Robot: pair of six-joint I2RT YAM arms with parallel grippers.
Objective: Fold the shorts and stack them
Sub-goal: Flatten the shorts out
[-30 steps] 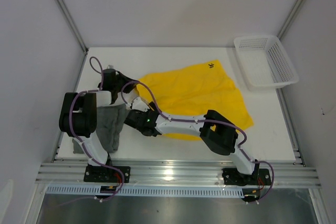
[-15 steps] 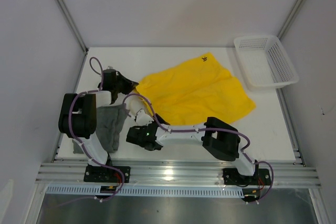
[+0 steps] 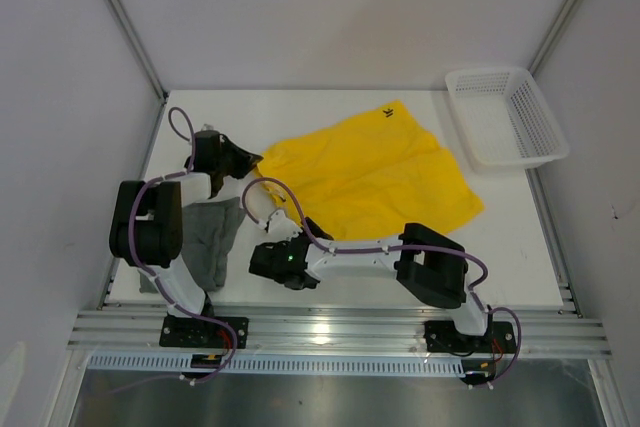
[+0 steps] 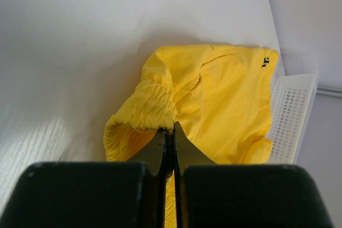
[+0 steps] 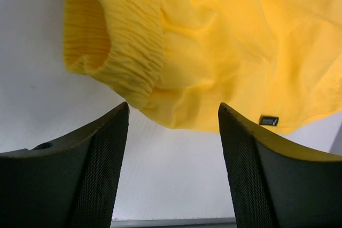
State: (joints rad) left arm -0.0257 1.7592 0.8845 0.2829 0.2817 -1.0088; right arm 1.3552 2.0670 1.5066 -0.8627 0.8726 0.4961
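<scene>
Your left gripper (image 4: 169, 127) is clamped tight on the gathered waistband edge of the yellow shorts (image 4: 219, 94), with the cloth bunched at the fingertips and fanning away from them. From above, that gripper (image 3: 240, 159) sits at the left rear of the table (image 3: 520, 247), holding the left corner of the shorts. Your right gripper (image 5: 172, 108) stands with its jaws spread and nothing between them, just short of the near edge of the elastic waistband (image 5: 128, 73), above bare tabletop. From above it (image 3: 262, 215) is just beside the shorts' near left edge. The yellow shorts (image 3: 370, 172) lie spread across the middle of the table, a small dark tag (image 3: 386, 113) at the far corner. The grey shorts (image 3: 210, 237) lie folded at the near left, partly under your left arm. The white mesh basket (image 3: 505, 117) sits at the far right corner.
</scene>
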